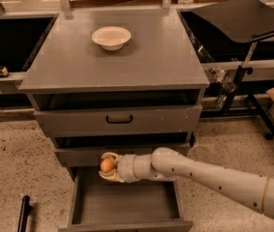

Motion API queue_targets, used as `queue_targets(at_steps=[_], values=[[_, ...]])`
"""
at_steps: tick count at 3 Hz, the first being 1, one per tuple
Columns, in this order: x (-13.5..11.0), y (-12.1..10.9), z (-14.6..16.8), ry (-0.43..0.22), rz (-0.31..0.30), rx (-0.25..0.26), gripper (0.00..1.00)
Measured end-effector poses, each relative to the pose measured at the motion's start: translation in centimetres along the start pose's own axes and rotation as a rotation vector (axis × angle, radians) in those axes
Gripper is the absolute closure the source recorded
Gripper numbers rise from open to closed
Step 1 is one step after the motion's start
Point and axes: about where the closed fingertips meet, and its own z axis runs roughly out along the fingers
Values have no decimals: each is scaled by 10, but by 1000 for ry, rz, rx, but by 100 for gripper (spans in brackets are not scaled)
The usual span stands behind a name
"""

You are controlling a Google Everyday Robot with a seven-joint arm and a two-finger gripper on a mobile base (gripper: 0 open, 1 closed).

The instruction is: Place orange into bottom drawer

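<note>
Orange [107, 166], the only one I can see, is clasped in my hand [106, 166], with one finger curled over it and one under it. I hold it in the air just in front of the middle drawer [78, 155], above the back part of the bottom drawer [127, 204], which is pulled out toward me with its flat grey floor showing. My single arm [209, 175] reaches in from the lower right. I count three grey drawers in the cabinet; the top drawer [151, 121] is pushed in and carries one black handle [119, 120]. On the grey counter [122, 69] above stands one cream bowl [111, 36], toward the back and well apart from the orange. The floor [15, 163] is speckled beige. One black stand [243, 18] with a flat top stands to the right of the cabinet, and one black bar [24, 216] lies on the floor at the lower left.
</note>
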Motion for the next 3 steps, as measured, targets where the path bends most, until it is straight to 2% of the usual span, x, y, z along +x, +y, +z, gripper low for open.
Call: queue_targets(at_steps=[1,2,3], values=[[25,2,-7,-95,-52,86,100],[21,1,-13,-131,-98,128,100],[41,1,2,-155,-18,70,100]])
